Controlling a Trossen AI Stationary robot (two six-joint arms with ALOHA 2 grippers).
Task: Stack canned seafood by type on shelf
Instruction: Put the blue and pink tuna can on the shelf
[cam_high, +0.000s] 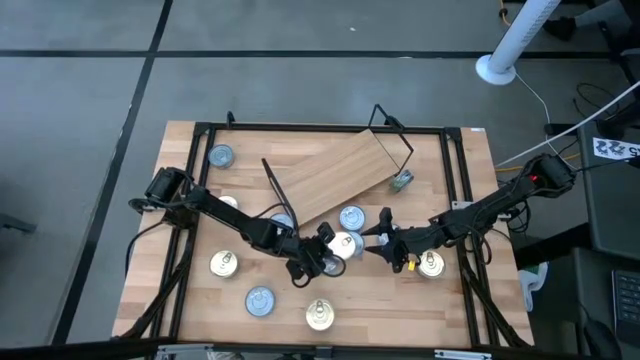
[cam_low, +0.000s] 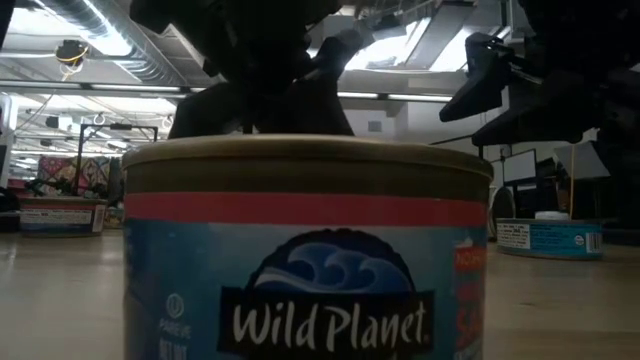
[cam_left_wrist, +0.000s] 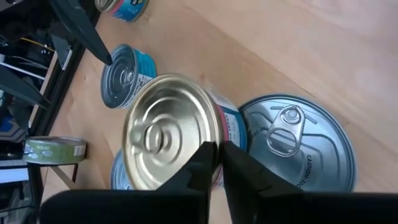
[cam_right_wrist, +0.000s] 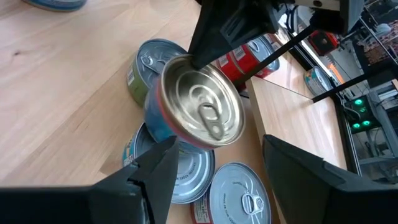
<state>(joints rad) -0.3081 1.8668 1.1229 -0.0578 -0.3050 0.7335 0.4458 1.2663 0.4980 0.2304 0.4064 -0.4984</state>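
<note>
My left gripper (cam_high: 325, 252) is at the table's middle, shut on a blue-labelled tin (cam_left_wrist: 168, 140) with a gold pull-ring lid. In the right wrist view this tin (cam_right_wrist: 199, 109) sits tilted over other tins. My right gripper (cam_right_wrist: 219, 144) is open just right of it (cam_high: 385, 240), fingers wide apart and touching nothing. The shelf (cam_high: 340, 172), a light plank with black wire legs, lies askew behind them. Several more tins lie on the table, among them a blue one (cam_high: 352, 217) and a gold one (cam_high: 320, 315). My left gripper pinches the tin at its rim (cam_left_wrist: 217, 134), one finger on the lid's edge and the other on the blue side wall. The fingers (cam_right_wrist: 202, 56) come slanting down from the table's left. The tin is tilted; whether it rests on the tins below, I cannot tell.
Tins are scattered about: far left (cam_high: 221, 155), near left (cam_high: 224, 263), near middle (cam_high: 260, 300), and right (cam_high: 430, 263). A green tin (cam_high: 402, 180) lies by the shelf's right leg. Black rails (cam_high: 455, 180) frame the table. One tin (cam_low: 310, 250) fills the low view.
</note>
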